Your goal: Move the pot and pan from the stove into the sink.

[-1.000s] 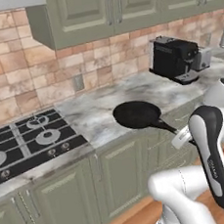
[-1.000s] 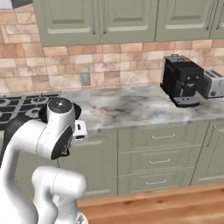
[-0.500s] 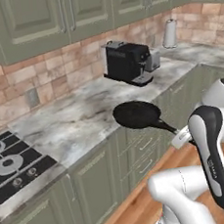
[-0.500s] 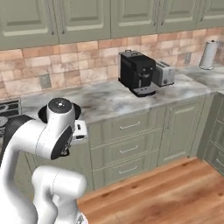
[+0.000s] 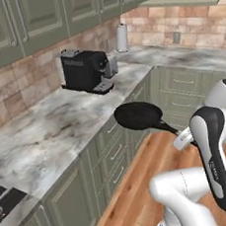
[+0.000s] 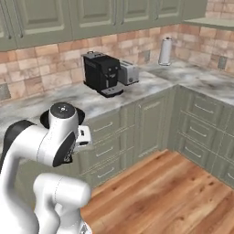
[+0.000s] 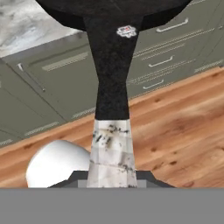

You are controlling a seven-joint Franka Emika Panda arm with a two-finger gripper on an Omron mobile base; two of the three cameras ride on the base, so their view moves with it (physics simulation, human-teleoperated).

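Note:
The black pan (image 5: 137, 116) hangs level in the air, off the counter's front edge and above the wooden floor. My gripper (image 5: 184, 138) is shut on the end of its long handle (image 7: 112, 74). In the hand view the handle runs straight up from my gripper (image 7: 112, 177) to the round pan body (image 7: 111, 9) at the top edge. In the right base view a dark part of the pan (image 6: 45, 119) shows behind my arm. A black corner of the stove (image 5: 6, 199) sits at the far lower left. The pot and the sink are out of view.
A black coffee machine (image 5: 83, 71) and a toaster (image 6: 128, 72) stand on the marble counter (image 5: 47, 127). A paper towel roll (image 5: 122, 37) stands in the corner where the counter turns right. Green cabinets (image 6: 196, 132) line both walls, and wooden floor (image 6: 173, 192) lies open before them.
The whole picture has shifted: the base has turned to the right, so the stove has slid off to the left and the room's corner has come into view. The pan stays in my gripper.

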